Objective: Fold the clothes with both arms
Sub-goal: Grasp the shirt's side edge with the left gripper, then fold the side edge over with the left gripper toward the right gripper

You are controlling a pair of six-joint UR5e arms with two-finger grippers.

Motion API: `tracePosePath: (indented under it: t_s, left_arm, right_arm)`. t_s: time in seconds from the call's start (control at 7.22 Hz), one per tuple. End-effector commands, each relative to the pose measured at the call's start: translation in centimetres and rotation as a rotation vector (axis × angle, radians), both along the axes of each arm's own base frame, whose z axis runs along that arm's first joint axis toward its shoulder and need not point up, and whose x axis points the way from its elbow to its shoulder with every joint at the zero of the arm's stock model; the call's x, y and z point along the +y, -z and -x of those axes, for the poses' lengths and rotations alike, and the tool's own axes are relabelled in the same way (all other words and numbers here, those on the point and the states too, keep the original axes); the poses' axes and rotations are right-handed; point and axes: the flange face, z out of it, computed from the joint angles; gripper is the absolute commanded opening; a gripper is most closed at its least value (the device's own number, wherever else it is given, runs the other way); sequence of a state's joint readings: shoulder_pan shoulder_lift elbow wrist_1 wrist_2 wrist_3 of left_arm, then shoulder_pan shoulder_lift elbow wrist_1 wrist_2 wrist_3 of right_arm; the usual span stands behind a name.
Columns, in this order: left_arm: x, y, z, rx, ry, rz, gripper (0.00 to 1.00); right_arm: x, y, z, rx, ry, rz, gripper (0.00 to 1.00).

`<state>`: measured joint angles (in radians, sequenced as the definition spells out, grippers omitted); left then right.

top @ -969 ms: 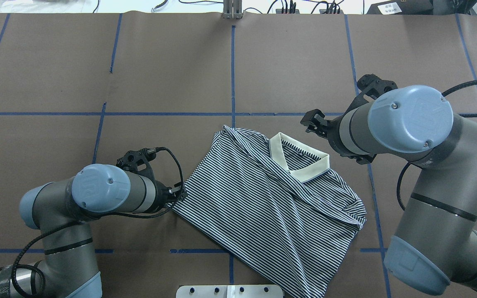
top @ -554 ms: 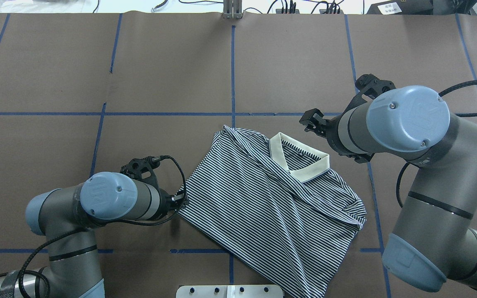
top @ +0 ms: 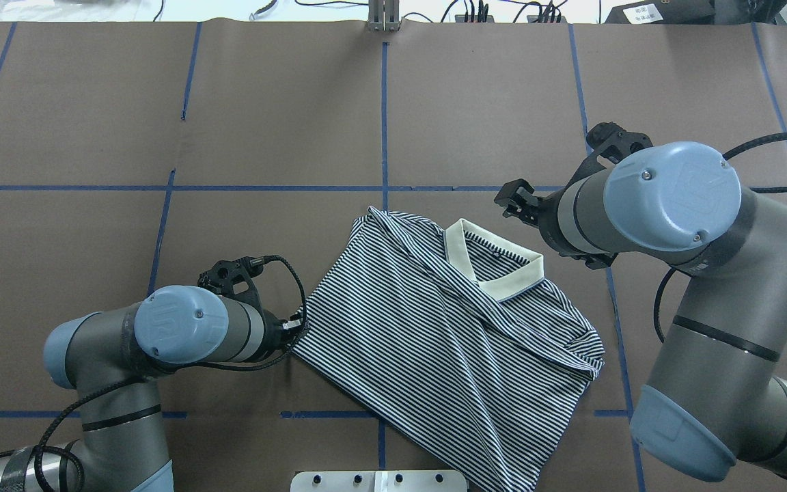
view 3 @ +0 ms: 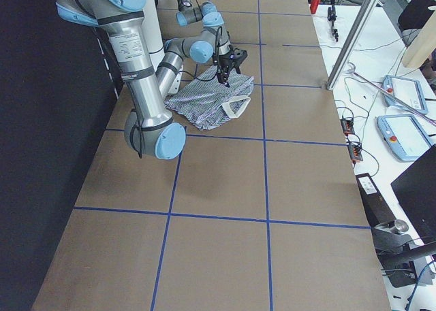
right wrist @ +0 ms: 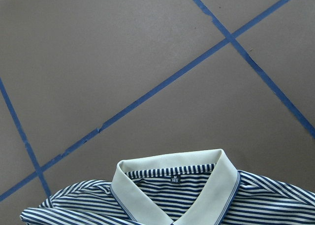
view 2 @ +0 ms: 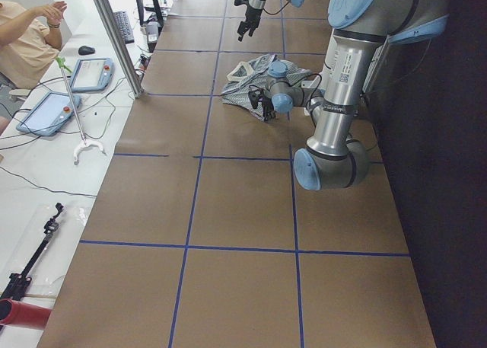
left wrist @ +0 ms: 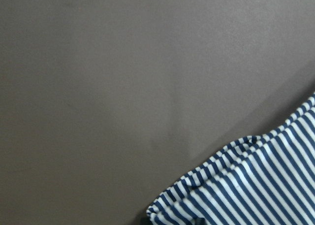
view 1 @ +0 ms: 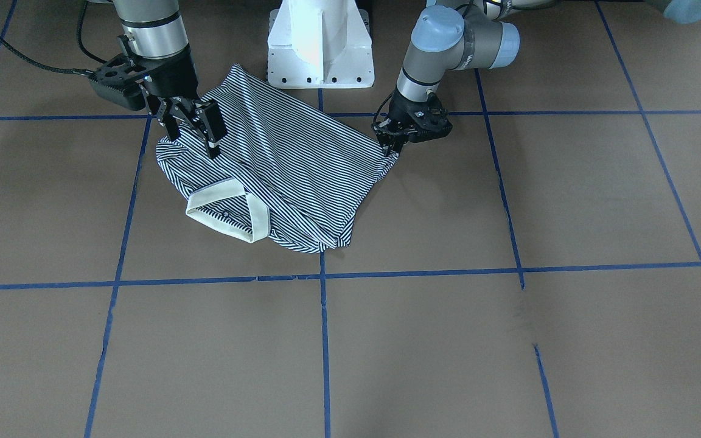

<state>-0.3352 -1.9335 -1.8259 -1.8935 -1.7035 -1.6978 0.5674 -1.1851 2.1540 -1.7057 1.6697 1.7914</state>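
1. Table (top: pixel 264 102): brown covering marked into squares by blue tape lines (top: pixel 384 116). It spreads out on every side of both sets of fingers.

2. Right arm (top: pixel 673 198): grey with light-blue joint caps, the larger in the overhead view. It bends down to its gripper over the collar end of the garment.

3. Left arm (top: pixel 175 324): same build, lying low. Its wrist points at the garment's side corner.

4. White pedestal base (view 1: pixel 320 42): stands at the robot's edge of the table, between the two grippers and behind them.

5. Polo shirt (top: pixel 434 335): navy-and-white stripes, lying loosely folded and rumpled on the table between the two grippers. One hem corner is at the left fingertips, and the shoulder area lies beneath the right fingers.

6. Collar (top: pixel 458 249): plain cream, standing open. It lies just past the right fingers on the side away from the robot.

7. Right gripper (view 1: pixel 192 131): black, pointing down, with its fingers (view 1: pixel 212 135) spread well apart and nothing between them. It is held above the striped cloth.

8. Left gripper (view 1: pixel 389 143): black, with its fingers still part open, closing on the shirt's hem corner. The left wrist view shows the cloth bunched there.

9. Size label (right wrist: pixel 174 177): a small dark tag inside the collar, in front of the right fingers.
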Motion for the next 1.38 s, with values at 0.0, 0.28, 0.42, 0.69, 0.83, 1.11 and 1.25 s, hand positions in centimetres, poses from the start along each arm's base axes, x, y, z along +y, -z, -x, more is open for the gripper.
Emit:
tracePosePath:
  t_s: [0.0,0.28,0.42,0.69,0.83,1.11,1.25]
  left_arm:
    - [-0.8,-0.1,0.4,-0.013,0.039,-0.028,0.00]
    - [-3.1,0.0,2.3,-0.062,0.037,-0.087,0.00]
    - [-6.4,-0.1,4.6,-0.092,0.044,-0.157,0.00]
    - [-12.6,0.1,8.3,-0.147,0.057,-0.281,0.00]
    - [-15.1,0.7,7.4,-0.182,0.109,-0.318,0.00]
    - [-24.6,0.6,7.5,-0.261,0.140,-0.398,0.00]
    - [-29.4,-0.6,6.2,-0.252,0.166,-0.438,0.00]
  right_arm:
    - [-0.1,-0.1,0.4,0.004,0.002,0.002,1.00]
    - [-0.2,-0.1,0.6,0.006,0.002,0.001,1.00]
    - [-0.2,0.1,0.7,0.003,0.005,0.000,1.00]
    - [0.1,0.8,0.2,-0.016,0.007,-0.003,1.00]
    - [0.2,0.5,0.6,-0.010,0.012,-0.003,1.00]
    - [0.1,0.1,0.4,-0.015,0.003,-0.012,1.00]
    - [0.2,0.4,0.4,-0.022,0.007,-0.012,1.00]
